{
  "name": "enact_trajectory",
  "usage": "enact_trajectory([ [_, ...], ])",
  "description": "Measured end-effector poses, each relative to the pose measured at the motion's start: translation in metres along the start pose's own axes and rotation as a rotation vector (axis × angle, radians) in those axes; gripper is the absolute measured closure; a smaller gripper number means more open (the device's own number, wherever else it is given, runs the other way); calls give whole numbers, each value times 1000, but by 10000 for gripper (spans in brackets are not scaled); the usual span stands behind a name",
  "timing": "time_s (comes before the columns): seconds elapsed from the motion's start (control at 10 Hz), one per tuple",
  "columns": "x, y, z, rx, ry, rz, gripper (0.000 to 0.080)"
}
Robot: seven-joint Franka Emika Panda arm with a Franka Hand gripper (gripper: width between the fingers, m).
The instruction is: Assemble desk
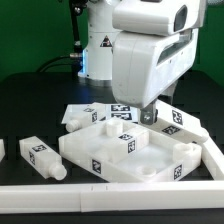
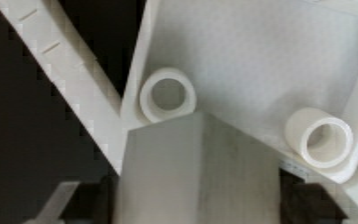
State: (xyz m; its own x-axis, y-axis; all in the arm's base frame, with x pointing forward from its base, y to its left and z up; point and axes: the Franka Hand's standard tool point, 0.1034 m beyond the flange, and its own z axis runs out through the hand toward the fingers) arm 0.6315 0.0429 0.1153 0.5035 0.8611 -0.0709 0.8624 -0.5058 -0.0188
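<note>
The white rimmed tabletop [image 1: 130,152] lies flat mid-table, with tags on its side walls. My gripper [image 1: 150,116] hangs over its far right corner. In the wrist view the gripper [image 2: 202,205] is shut on a white square-section desk leg [image 2: 202,165], with a dark pad on either side of it. The leg's far end sits close to a round corner socket [image 2: 167,95] of the tabletop [image 2: 265,50]. A second socket [image 2: 320,140] is beside it. The held leg is hidden behind the gripper in the exterior view.
A loose leg [image 1: 40,157] lies at the exterior view's left of the tabletop. More tagged white parts lie behind it [image 1: 85,115] and at its right [image 1: 186,122]. A white rail [image 1: 100,192] runs along the front and up the right side.
</note>
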Motion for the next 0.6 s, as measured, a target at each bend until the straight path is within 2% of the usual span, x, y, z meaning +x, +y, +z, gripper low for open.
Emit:
enact_trajectory([
  [0.1, 0, -1, 0, 1, -1, -1, 345],
  [0.2, 0, -7, -2, 3, -2, -11, 345],
  [0.3, -3, -24, -6, 11, -5, -26, 345],
  [0.5, -17, -61, -12, 7, 0, -36, 345],
  [0.6, -21, -67, -8, 8, 0, -33, 345],
])
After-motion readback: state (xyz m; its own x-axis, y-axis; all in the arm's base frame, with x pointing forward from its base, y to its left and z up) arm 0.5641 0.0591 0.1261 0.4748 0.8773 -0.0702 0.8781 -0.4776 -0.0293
